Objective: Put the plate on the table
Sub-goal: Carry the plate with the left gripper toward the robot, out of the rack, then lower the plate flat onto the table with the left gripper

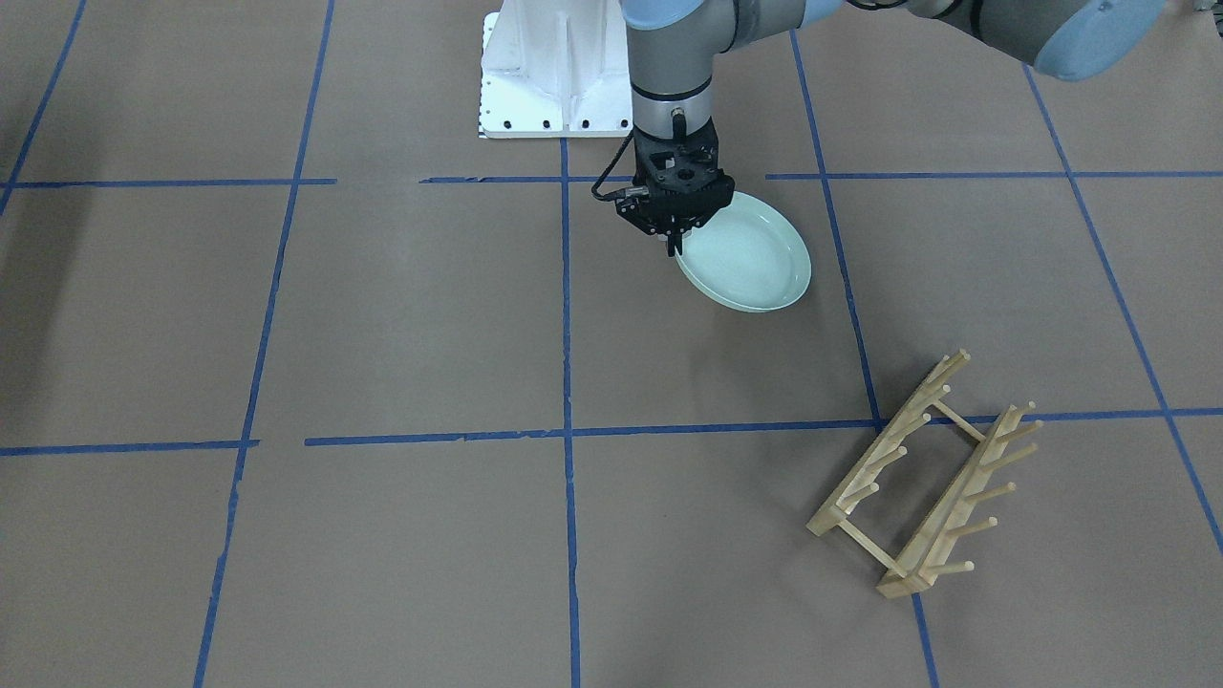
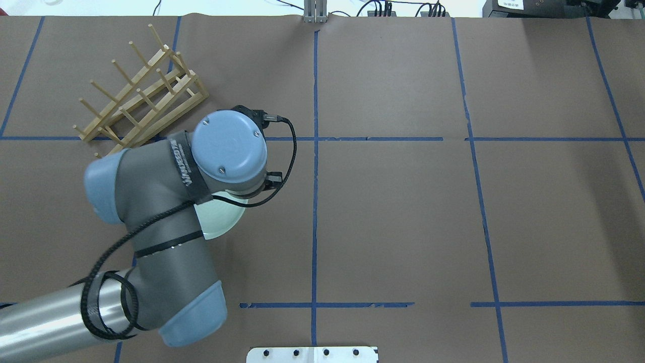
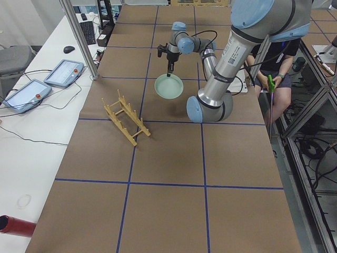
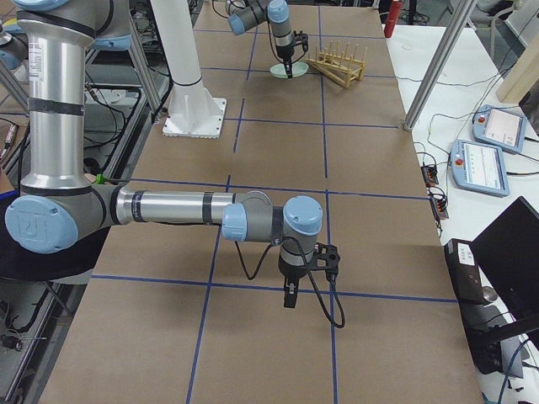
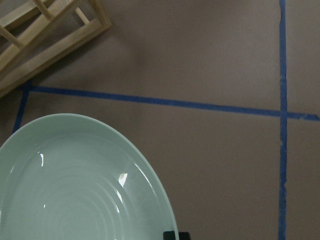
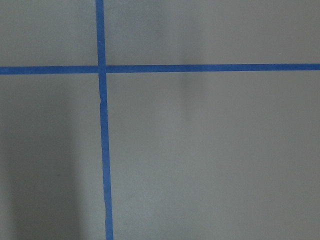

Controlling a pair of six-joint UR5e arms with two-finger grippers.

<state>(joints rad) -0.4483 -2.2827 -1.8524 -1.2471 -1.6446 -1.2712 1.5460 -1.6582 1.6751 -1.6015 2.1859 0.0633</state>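
Note:
The pale mint-green plate (image 1: 755,258) hangs from my left gripper (image 1: 676,246), which is shut on its rim at its left edge in the front view. The plate is slightly tilted, low over the brown paper table (image 1: 382,325); I cannot tell whether its far edge touches. From overhead the wrist hides most of the plate (image 2: 221,219). The left wrist view shows the plate (image 5: 75,185) at lower left. My right gripper (image 4: 290,296) shows only in the exterior right view, low over the table far from the plate; I cannot tell if it is open.
A light wooden peg rack (image 1: 922,473) lies on the table beyond the plate, also seen overhead (image 2: 141,98). The white robot base (image 1: 549,67) stands at the near edge. A person (image 3: 279,58) sits beside the table.

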